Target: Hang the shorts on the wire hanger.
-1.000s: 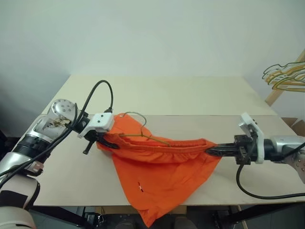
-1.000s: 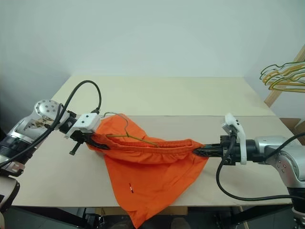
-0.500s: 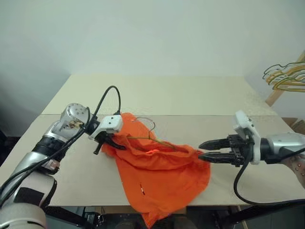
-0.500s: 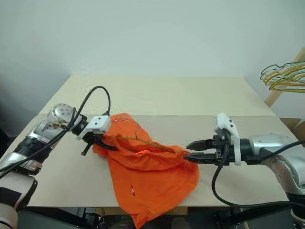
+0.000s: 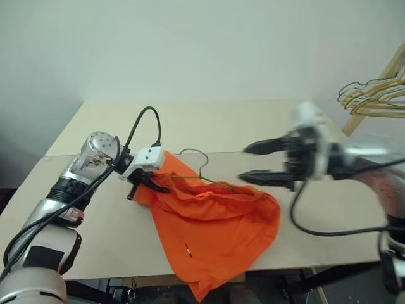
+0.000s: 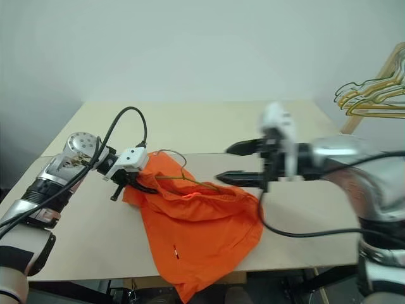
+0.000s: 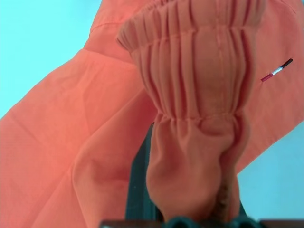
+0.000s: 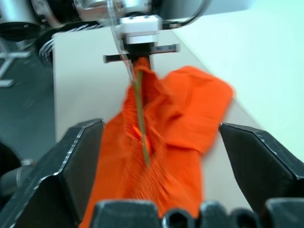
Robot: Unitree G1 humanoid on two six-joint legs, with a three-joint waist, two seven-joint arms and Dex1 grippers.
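Bright orange shorts (image 5: 212,231) lie crumpled over the bench's (image 5: 101,234) near edge, wire hanger (image 5: 201,174) tucked inside, waistband pinched by left gripper (image 5: 150,185); right gripper (image 5: 254,162) spread wide above.

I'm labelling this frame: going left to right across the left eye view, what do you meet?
Left gripper → hanger hook → right gripper → bunch of hangers.
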